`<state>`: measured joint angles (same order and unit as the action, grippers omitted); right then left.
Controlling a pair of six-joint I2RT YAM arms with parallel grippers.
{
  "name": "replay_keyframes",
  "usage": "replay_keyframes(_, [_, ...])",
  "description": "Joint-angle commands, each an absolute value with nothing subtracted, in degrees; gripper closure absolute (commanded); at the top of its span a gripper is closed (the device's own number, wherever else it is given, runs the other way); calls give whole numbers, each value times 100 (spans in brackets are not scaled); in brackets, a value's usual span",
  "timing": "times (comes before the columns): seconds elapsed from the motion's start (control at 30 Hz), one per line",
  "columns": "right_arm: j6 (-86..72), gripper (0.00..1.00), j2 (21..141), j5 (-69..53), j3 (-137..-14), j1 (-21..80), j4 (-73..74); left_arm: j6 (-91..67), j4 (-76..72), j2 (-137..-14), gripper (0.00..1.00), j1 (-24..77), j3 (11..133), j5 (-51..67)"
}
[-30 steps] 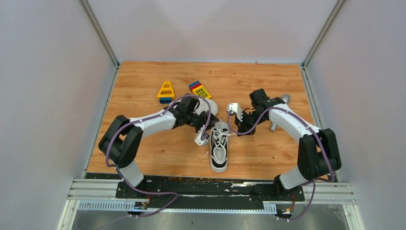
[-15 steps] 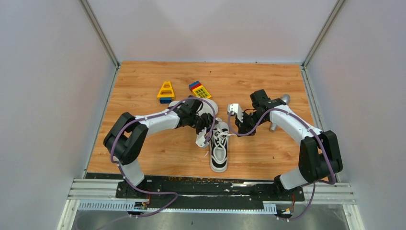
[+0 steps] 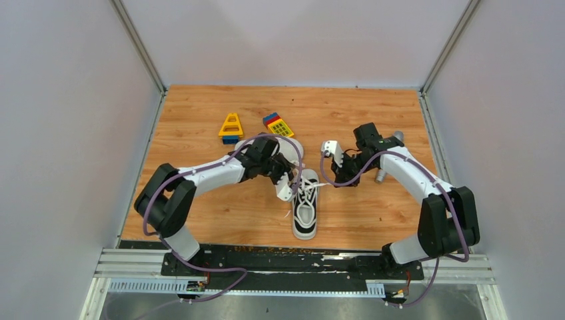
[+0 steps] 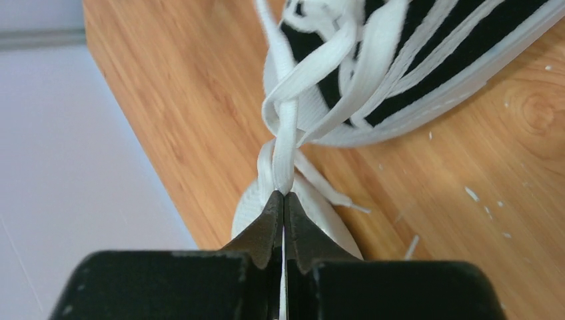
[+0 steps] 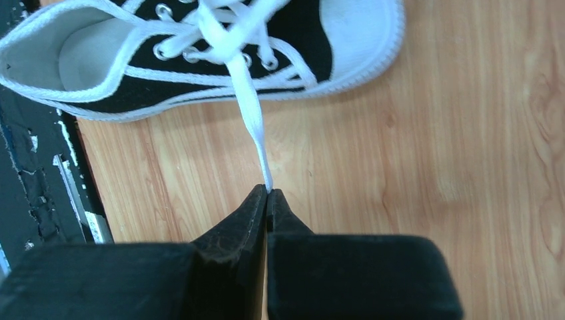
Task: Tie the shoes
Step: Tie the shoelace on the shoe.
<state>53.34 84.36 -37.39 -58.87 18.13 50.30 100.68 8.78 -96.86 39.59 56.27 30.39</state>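
A shoe [image 3: 305, 217] stands near the table's [image 3: 200, 220] front, heel nearest. Left gripper [image 4: 284, 197] is clamped on its lace [image 4: 285, 143]; right gripper [image 5: 268, 193] pinches a lace tip [image 5: 265, 170]. A second shoe [image 3: 292, 147] lies just behind, blocks [image 3: 231, 127] beyond.

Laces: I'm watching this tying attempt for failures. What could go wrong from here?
1. The right gripper pinches only the tip of its lace; a pull may slip it free.
2. The left gripper holds a doubled strand; one layer could slide out.
3. Nothing pins the shoe, so it may drag or tip.
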Motion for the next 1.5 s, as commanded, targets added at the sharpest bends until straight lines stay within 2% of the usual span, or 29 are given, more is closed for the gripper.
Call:
replay_keyframes(0.0, [5000, 100, 8024, -3637, -5916, 1465, 4981, 8631, 1524, -8787, 100, 3968, 5712, 2585])
replay_keyframes(0.1, [4897, 100, 7903, -3551, -5774, 1370, 4983, 7782, 2535, -8440, 100, 3964, 5752, 2732])
replay_keyframes(0.33, [4432, 100, 7742, -3325, -5678, 1171, 4977, 5877, 3777, -8328, 100, 3964, 5858, 2633])
replay_keyframes(0.6, [4459, 100, 7167, -3016, -5534, -63, 5062, 4638, 3234, -8322, 100, 3960, 5613, 2907])
replay_keyframes(0.87, [4767, 100, 6495, -2897, -5035, -746, 5278, 4518, 3378, -8870, 100, 3917, 6045, 2748])
replay_keyframes(1.17, [4467, 100, 5737, -2639, -4469, -1055, 5276, 5150, 3955, -8305, 100, 3579, 5712, 2164])
replay_keyframes(1.47, [4667, 100, 5748, -2503, -4076, -1879, 5214, 4886, 3921, -8366, 100, 3497, 5590, 1974])
